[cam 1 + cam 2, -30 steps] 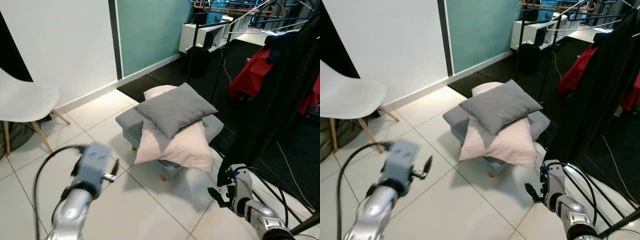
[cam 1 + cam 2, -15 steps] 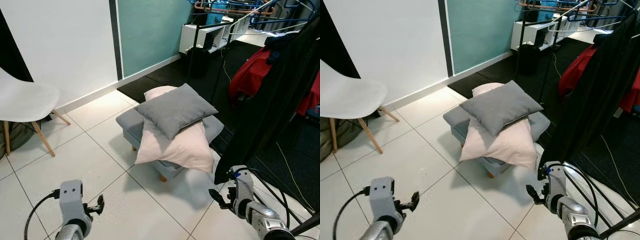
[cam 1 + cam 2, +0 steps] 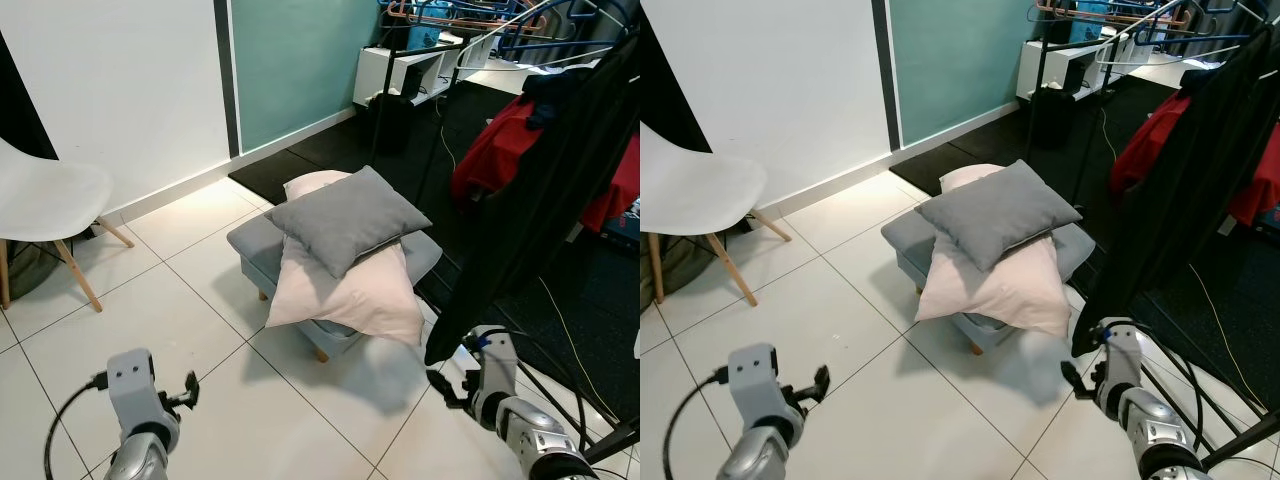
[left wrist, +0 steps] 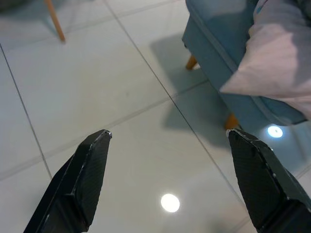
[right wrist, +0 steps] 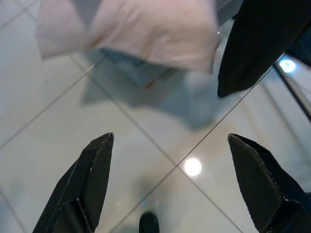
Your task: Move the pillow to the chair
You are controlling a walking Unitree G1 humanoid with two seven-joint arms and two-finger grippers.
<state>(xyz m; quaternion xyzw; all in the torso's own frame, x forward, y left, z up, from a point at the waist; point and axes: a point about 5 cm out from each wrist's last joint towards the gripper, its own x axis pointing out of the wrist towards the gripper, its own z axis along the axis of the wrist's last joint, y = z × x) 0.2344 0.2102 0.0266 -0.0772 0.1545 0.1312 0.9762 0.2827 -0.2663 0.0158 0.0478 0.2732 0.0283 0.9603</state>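
A grey pillow lies on top of a pink pillow, both stacked on a low blue-grey footstool in the middle of the tiled floor. The white chair with wooden legs stands at the far left by the wall. My left gripper hangs low at the bottom left, open over bare tiles, short of the stool. My right gripper hangs low at the bottom right, open, near the stool's right corner and the pink pillow's edge.
A black clothes rack with dark and red garments stands close on the right, its base bars by my right arm. A teal wall panel and white shelving lie behind the stool. Open tiles stretch between the stool and the chair.
My left arm has dropped from raised in front of the view to hanging low at the bottom left. The camera has shifted slightly. The pillows have not moved.
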